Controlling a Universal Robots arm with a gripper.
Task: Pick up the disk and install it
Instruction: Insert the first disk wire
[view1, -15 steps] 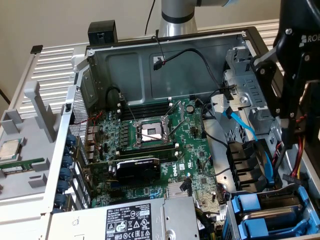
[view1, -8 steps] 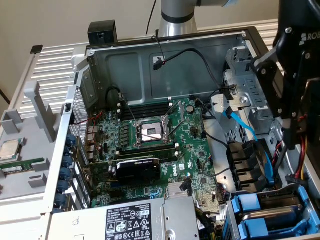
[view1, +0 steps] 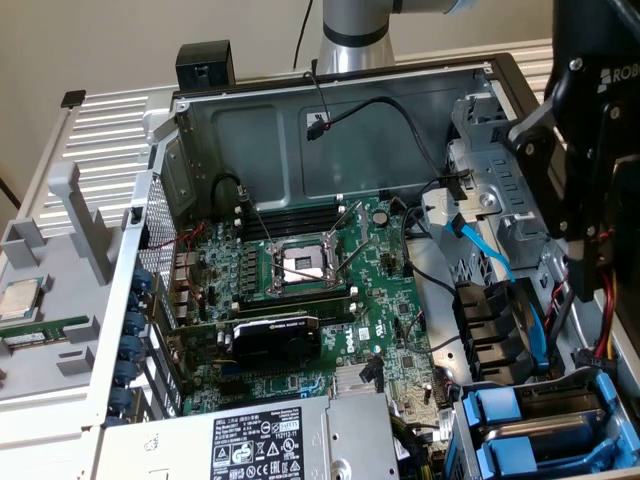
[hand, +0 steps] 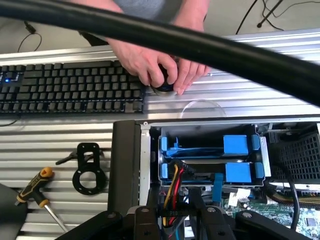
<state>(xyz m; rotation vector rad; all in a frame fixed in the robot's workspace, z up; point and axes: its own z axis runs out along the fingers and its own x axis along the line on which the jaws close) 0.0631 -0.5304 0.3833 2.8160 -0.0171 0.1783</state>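
Two blue drive carriers (hand: 202, 146) (hand: 210, 172) sit side by side in the drive bay at the case's corner. They appear in the exterior view at the lower right (view1: 500, 415). Their metal faces and labels are hidden, so I cannot tell which one is the disk. My gripper (view1: 598, 255) hangs as a black block over the right side of the open case, above the bay. In the wrist view its black linkages (hand: 175, 220) stand over a bundle of red, yellow and black cables beside the carriers.
The open case holds the motherboard (view1: 330, 300), a graphics card (view1: 275, 338), blue SATA cables (view1: 490, 250) and the grey power supply (view1: 250, 440). Outside it lie a keyboard (hand: 65, 87), a screwdriver (hand: 37, 187) and a black bracket (hand: 89, 170). A person's hands (hand: 155, 62) rest on a knob.
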